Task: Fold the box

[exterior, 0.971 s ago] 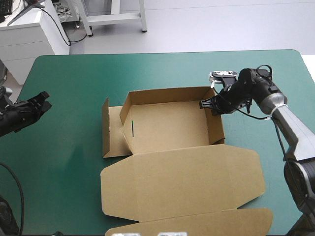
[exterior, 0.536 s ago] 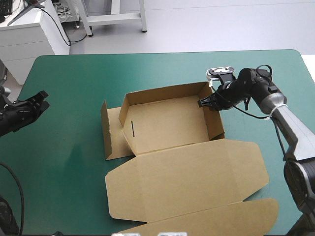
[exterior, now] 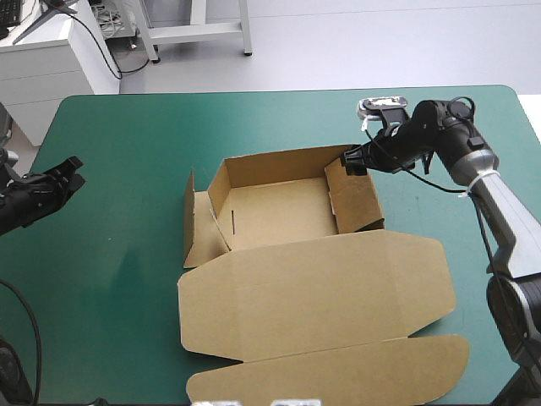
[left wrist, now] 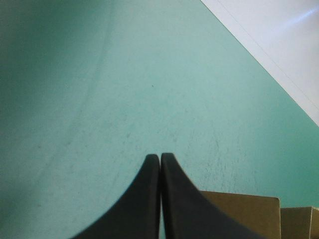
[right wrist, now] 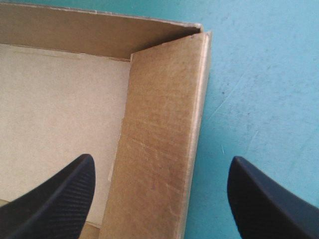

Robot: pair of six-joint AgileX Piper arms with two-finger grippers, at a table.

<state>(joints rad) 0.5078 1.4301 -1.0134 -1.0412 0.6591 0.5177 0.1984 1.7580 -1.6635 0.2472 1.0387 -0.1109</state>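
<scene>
While the right gripper sits at the far right corner of the box, its black fingers are spread wide and grip nothing. One finger is over the tray floor, the other outside over the teal-green cover. The right wall runs between them and meets the far wall at the corner. High view: that right wall leans inward over the floor, not plumb. Can't tell if either finger touches it.

The box is brown, mid-table, a bit toward the right side. It's an open tray: far wall up, left wall up with a dark slot in it, and a loose side flap standing outside the left wall. The lid lies flat on the cover on the tray's near side. Its end flap reaches toward the table's near edge.

The left gripper is well apart from the box, near the table's left edge. Its fingers are pressed together into one point over the cover, holding nothing. A bit of brown board shows beside its base; can't tell which part.
</scene>
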